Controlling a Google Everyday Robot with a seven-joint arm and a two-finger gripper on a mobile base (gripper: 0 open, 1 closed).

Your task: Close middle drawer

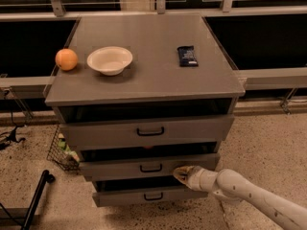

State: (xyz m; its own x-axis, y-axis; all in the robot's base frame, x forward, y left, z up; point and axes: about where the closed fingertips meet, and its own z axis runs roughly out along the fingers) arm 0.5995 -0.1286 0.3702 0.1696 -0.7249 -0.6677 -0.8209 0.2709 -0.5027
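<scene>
The middle drawer [115,169], standing partly out of the grey cabinet [225,87] with a dark gap above its front, has the gripper [184,172] against the right part of that front, just right of the black handle [151,167]; the gripper is clenched. The white arm [249,194] runs off to the lower right over speckled floor [268,143], with the top drawer [105,134] above and the lowest drawer [120,198] below, both also ajar. On the cabinet top sit an orange [66,59], a white bowl [110,60] and a dark packet [187,56].
</scene>
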